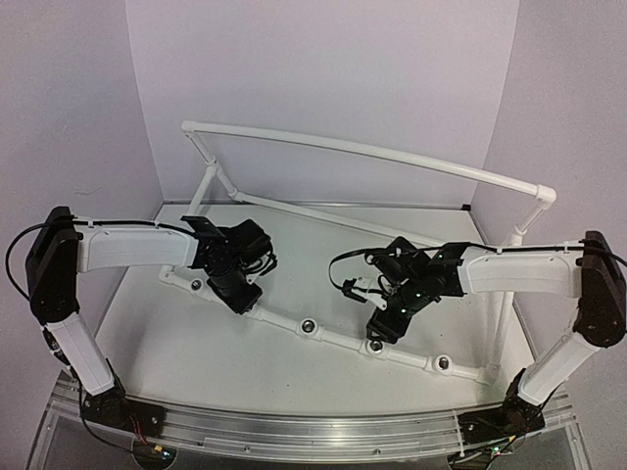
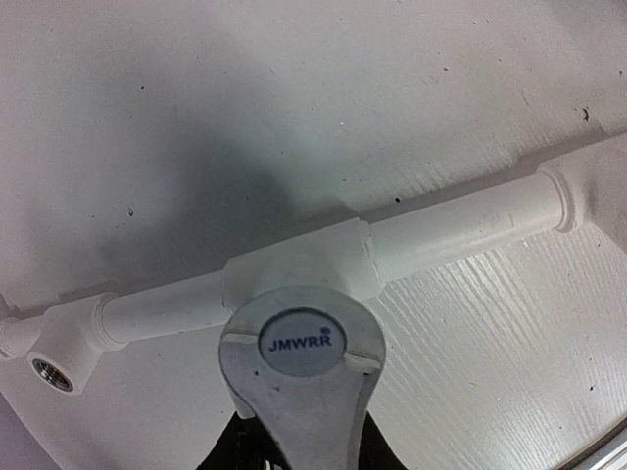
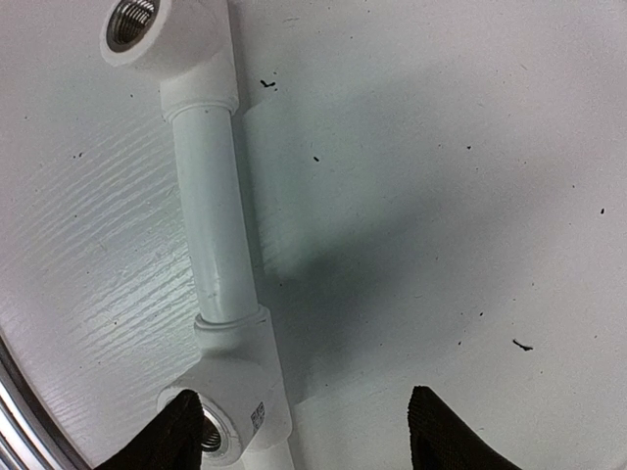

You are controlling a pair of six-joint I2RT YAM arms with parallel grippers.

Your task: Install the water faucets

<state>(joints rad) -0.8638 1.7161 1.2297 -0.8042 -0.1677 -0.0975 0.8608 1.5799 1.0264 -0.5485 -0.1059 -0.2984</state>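
Note:
A silvery water faucet (image 2: 304,343) with a round cap marked JMWRR fills the bottom of the left wrist view. It stands over a T-fitting (image 2: 294,266) of the white pipe frame (image 1: 294,320); its stem is hidden. My left gripper (image 2: 299,448) is opening around the faucet's handle, and in the top view it (image 1: 238,289) sits on the pipe's left part. My right gripper (image 3: 313,436) is open and empty, its left finger beside a threaded socket (image 3: 209,431). In the top view it (image 1: 385,326) hovers just above a socket (image 1: 375,346).
The pipe lies diagonally across the table with open sockets (image 1: 308,326), (image 1: 444,363), (image 1: 197,285). More sockets show in the wrist views (image 2: 49,372), (image 3: 132,22). The frame's upper rail (image 1: 372,150) arches across the back. Grey walls close three sides.

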